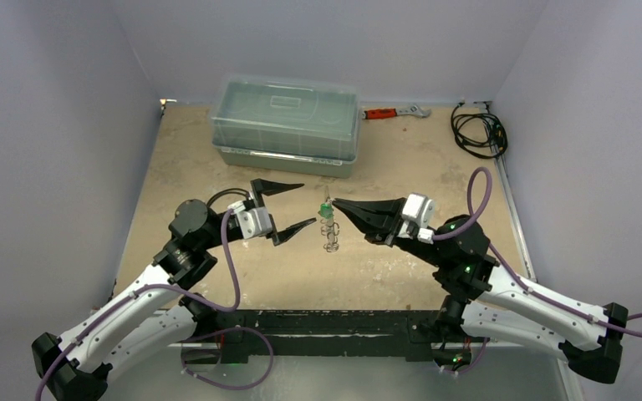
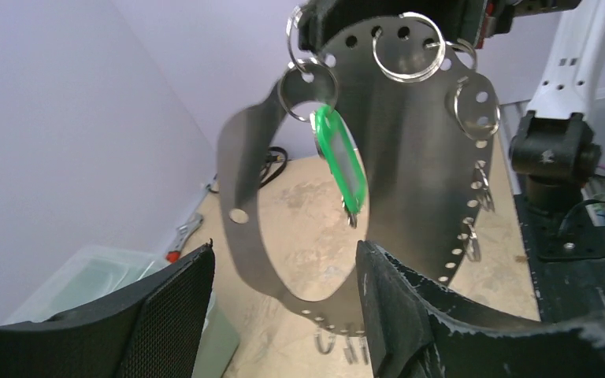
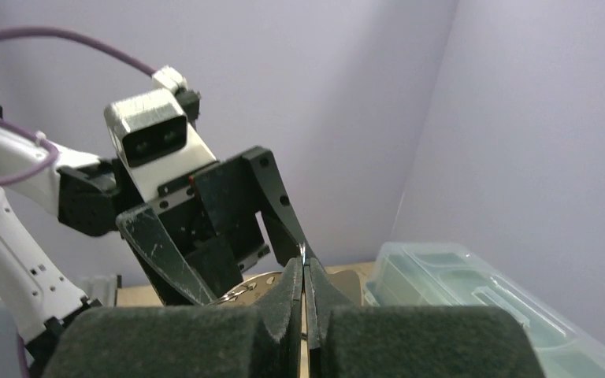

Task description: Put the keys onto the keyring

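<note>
My right gripper (image 1: 335, 203) is shut on the top edge of the keyring (image 2: 410, 181), a flat grey oval plate with a big cut-out and a row of holes carrying several split rings. It hangs above the table as a small metal cluster (image 1: 331, 238). A green key (image 2: 340, 161) tag dangles from one ring near the top (image 1: 326, 211). Small silver bits (image 2: 339, 345) hang from the lower holes, too blurred to identify. My left gripper (image 2: 283, 260) is open, just left of the keyring (image 1: 308, 204), touching nothing. From the right wrist, the plate's thin edge (image 3: 303, 253) shows between my shut fingertips.
A clear lidded plastic box (image 1: 286, 124) stands at the back of the table. A red-handled wrench (image 1: 394, 112) lies to its right, and a black coiled cable (image 1: 478, 129) sits in the back right corner. Pale lavender walls close in three sides.
</note>
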Tool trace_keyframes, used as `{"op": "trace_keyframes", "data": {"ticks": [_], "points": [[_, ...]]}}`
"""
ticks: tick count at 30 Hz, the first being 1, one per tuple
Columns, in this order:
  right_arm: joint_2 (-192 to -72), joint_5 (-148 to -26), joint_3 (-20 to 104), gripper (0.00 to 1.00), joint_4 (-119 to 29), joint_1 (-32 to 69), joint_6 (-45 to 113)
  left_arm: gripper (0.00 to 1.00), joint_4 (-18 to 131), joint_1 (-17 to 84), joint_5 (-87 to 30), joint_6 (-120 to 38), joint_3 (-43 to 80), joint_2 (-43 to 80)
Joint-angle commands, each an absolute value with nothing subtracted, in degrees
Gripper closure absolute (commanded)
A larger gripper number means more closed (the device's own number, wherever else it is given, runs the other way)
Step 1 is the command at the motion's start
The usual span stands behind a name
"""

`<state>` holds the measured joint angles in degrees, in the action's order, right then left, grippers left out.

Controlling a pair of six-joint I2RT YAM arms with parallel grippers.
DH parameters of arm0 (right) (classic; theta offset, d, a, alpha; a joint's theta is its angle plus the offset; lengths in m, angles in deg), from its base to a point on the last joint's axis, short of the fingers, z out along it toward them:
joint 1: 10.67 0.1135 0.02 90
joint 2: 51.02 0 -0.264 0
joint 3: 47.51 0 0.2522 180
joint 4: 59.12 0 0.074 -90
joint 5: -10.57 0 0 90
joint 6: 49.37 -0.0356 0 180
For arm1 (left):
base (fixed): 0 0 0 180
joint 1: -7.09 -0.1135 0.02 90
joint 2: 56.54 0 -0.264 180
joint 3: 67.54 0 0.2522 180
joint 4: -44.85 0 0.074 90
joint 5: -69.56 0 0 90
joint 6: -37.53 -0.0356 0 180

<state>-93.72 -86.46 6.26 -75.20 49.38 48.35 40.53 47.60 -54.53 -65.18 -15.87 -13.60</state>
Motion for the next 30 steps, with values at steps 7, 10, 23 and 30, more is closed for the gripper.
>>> {"op": "trace_keyframes", "data": {"ticks": [7,10,23,30], "points": [[-95.1,-87.9,7.8,1.0,-86.3,49.4,43.0,0.45,32.8,47.3,-61.5,-58.8,-17.0,-12.0],[-95.9,-88.3,8.1,1.0,-86.4,49.4,43.1,0.49,31.8,47.4,-61.7,-57.3,-16.9,-11.3],[-97.8,-89.1,8.6,1.0,-86.7,49.4,42.7,0.61,29.9,47.4,-62.3,-54.6,-16.7,-9.8],[-98.1,-89.4,8.4,1.0,-86.6,49.4,42.9,0.72,30.1,47.4,-61.7,-54.5,-16.5,-9.6]]}}
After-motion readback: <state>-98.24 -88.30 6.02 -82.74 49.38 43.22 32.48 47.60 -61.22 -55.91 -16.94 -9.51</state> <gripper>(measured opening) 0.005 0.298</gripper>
